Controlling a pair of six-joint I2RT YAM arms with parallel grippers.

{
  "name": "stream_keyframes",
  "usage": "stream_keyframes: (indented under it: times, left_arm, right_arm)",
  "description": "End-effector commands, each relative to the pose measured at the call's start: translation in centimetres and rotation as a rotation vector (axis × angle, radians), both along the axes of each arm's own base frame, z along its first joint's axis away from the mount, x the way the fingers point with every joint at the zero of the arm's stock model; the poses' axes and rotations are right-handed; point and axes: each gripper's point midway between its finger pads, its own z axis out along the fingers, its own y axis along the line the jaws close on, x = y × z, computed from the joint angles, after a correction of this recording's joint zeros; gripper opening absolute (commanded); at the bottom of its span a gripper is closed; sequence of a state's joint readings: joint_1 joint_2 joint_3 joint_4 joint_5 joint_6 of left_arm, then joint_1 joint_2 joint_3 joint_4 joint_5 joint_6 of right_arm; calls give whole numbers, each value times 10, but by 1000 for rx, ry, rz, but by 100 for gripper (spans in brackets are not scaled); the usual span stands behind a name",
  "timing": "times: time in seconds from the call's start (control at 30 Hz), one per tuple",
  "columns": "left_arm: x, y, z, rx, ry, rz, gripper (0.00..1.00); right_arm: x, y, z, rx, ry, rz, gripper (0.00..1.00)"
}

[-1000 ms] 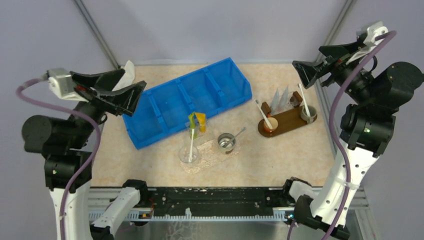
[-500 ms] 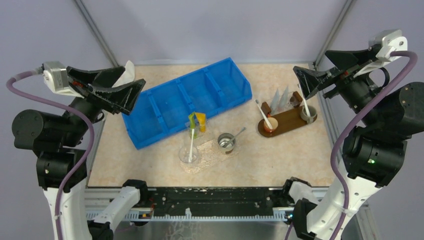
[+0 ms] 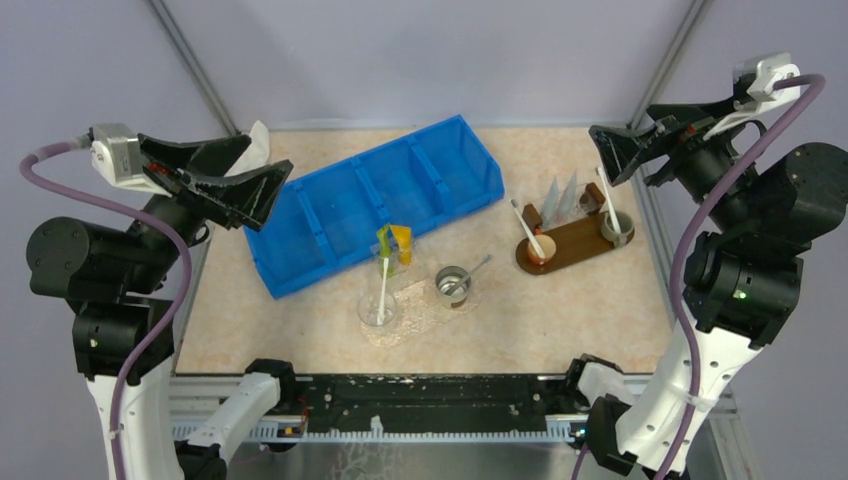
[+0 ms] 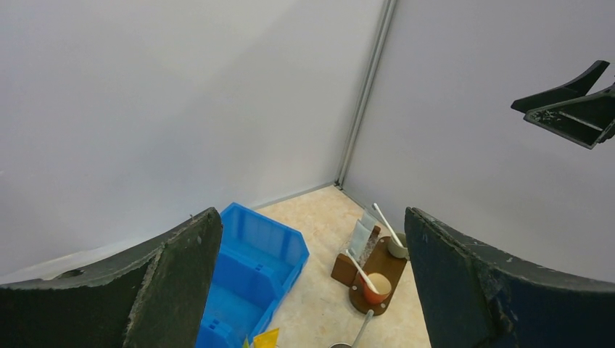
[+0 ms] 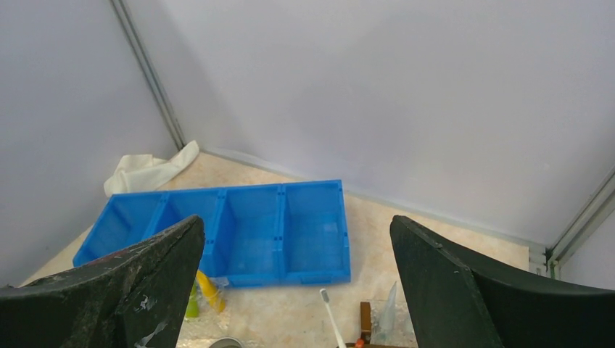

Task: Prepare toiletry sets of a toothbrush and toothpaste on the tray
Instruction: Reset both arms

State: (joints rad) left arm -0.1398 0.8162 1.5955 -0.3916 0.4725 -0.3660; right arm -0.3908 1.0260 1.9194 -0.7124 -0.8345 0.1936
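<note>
The left hand (image 3: 262, 162) hovers above the left end of the blue divided bin (image 3: 375, 200), its fingers spread wide and empty. The right hand (image 3: 630, 135) hangs just as spread over the right edge of the tabletop (image 3: 600, 300). On the brown wooden tray (image 3: 575, 245), two small cups each hold a leaning white toothbrush (image 3: 527, 230). Nearer the front, another toothbrush (image 3: 383, 285) stands in a clear cup (image 3: 380, 312), just beside a yellow and a green toothpaste (image 3: 393, 243) tube and a metal cup (image 3: 453, 285).
</note>
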Motion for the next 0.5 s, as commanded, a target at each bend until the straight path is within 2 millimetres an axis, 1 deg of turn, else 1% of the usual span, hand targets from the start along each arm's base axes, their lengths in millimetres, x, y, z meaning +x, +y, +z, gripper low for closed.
stream_keyframes:
  times: [0.0,0.3,0.47]
  left_arm:
    - [2,0,-2,17,0,7,99]
    - [2,2,-3,23,-3,16,99]
    - [1,2,-4,28,-6,19,99]
  right_arm:
    - [1,-2,9,7,-42,-14,99]
    - [1,-4,10,4,-52,-25,99]
    - [2,-3,7,-6,-53,-20,99]
